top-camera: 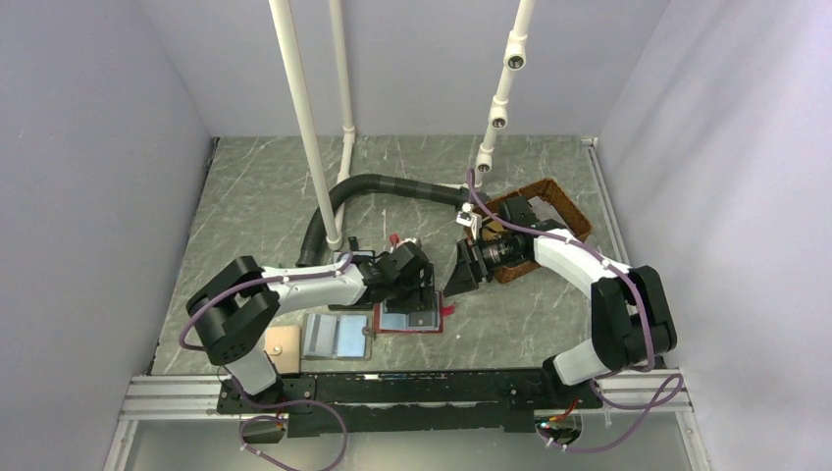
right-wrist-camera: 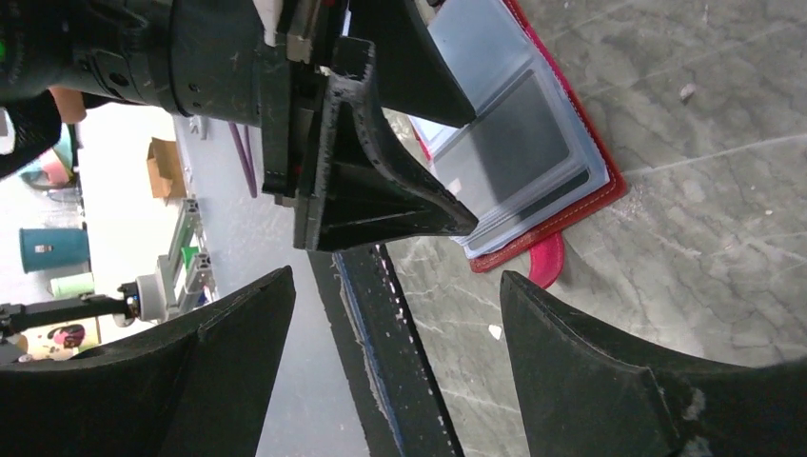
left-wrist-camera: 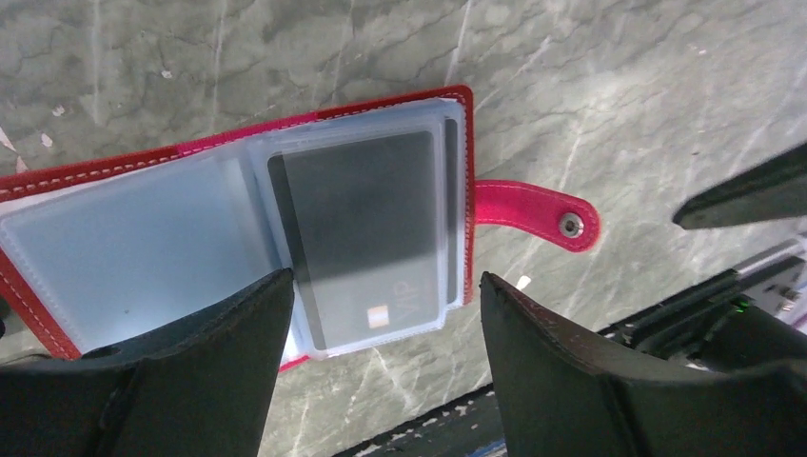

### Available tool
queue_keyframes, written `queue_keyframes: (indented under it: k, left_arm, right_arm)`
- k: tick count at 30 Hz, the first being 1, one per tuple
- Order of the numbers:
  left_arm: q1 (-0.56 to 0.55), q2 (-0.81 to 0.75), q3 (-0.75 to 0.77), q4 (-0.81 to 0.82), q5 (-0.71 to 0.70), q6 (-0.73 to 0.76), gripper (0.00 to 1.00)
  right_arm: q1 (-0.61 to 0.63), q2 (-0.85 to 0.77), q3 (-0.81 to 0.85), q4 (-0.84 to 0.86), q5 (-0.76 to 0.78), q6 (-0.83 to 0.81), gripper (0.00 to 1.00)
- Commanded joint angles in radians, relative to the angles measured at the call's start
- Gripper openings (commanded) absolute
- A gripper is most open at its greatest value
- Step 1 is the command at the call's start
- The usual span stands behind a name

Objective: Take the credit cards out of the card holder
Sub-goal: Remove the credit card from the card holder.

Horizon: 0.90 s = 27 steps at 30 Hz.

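Two grippers hang over the near middle of the grey marbled table (top-camera: 245, 206). The flat red card holder (top-camera: 410, 321) lies open on it, clear plastic sleeves up. A dark credit card (left-wrist-camera: 366, 238) sits inside the right-hand sleeve, and the small red pull tab (left-wrist-camera: 533, 211) points to 3 o'clock.

The left gripper (left-wrist-camera: 385, 281) hovers just above the holder, its fingers spread wide either side of the sleeved card and gripping nothing. Whether the tips touch the plastic I cannot tell. The right gripper (right-wrist-camera: 395, 276), at 2 o'clock from the holder, is likewise wide open and empty, aimed at the left one.

Just beside the holder at 9 o'clock lies a grey-blue folding wallet (top-camera: 334, 334), with a flat tan piece (top-camera: 285, 341) beyond it. A brown woven tray (top-camera: 569, 206) sits at 1 o'clock behind the right wrist. A black ribbed hose (top-camera: 392, 181) curves at 11 o'clock past white pipes (top-camera: 304, 118).
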Motion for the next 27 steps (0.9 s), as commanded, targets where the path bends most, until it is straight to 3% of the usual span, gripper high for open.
queue_keyframes:
  k: [1, 6, 12, 17, 27]
  left_arm:
    - [-0.022, 0.06, 0.071, -0.125, -0.045, 0.02, 0.76]
    - [-0.033, 0.126, 0.146, -0.26, -0.102, -0.016, 0.76]
    - [-0.051, 0.178, 0.194, -0.311, -0.119, -0.028, 0.72]
    - [-0.053, 0.145, 0.171, -0.328, -0.141, -0.05, 0.49]
    - [0.022, -0.041, -0.094, -0.008, 0.001, -0.13, 0.32]
  right_arm:
    - [0.001, -0.056, -0.027, 0.084, 0.019, 0.064, 0.82]
    - [-0.012, -0.062, -0.025, 0.091, 0.048, 0.093, 0.82]
    - [-0.018, -0.061, -0.027, 0.092, 0.054, 0.093, 0.81]
    - [-0.021, -0.067, -0.039, 0.099, 0.048, 0.093, 0.81]
    - [-0.019, -0.057, -0.081, 0.176, -0.013, 0.224, 0.81]
